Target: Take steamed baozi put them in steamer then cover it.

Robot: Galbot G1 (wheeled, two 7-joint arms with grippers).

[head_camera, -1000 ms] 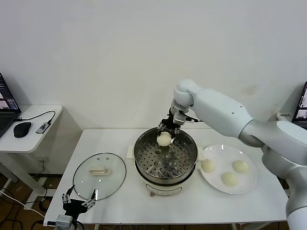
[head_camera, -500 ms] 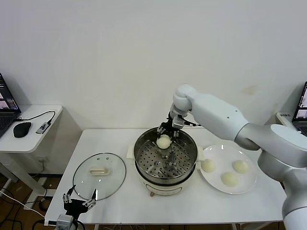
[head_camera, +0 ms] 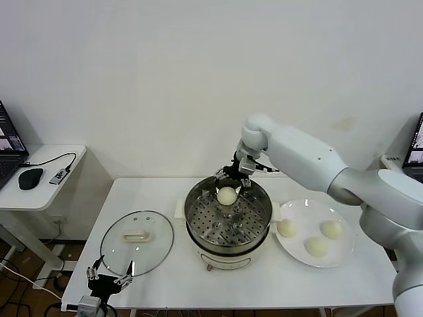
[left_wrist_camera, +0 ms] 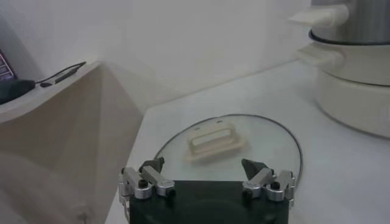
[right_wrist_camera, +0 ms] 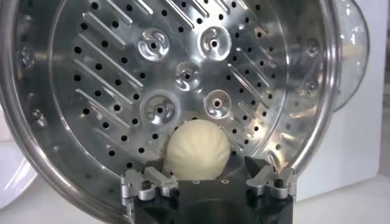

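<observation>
One baozi (head_camera: 227, 195) lies on the perforated tray (head_camera: 228, 223) at the back of the steel steamer (head_camera: 228, 249). My right gripper (head_camera: 232, 178) hovers just above and behind it, open, with its fingers either side of the baozi and apart from it. The right wrist view shows the baozi (right_wrist_camera: 198, 149) resting on the tray (right_wrist_camera: 183, 73) between the spread fingers of the right gripper (right_wrist_camera: 204, 170). Three more baozi (head_camera: 316, 246) lie on the white plate (head_camera: 310, 214). The glass cover (head_camera: 137, 243) lies flat on the table at the left. My left gripper (head_camera: 106, 274) is parked open at the front left.
The left wrist view shows the cover (left_wrist_camera: 262, 146) with its cream handle (left_wrist_camera: 216, 141) just ahead of the left gripper (left_wrist_camera: 204, 176), and the steamer's white base (left_wrist_camera: 359, 91) beyond. A side table (head_camera: 39, 178) with a mouse and cable stands at the far left.
My right gripper opened and released the baozi at the back of the tray. The baozi now rests free on the tray. The left arm has not moved.
</observation>
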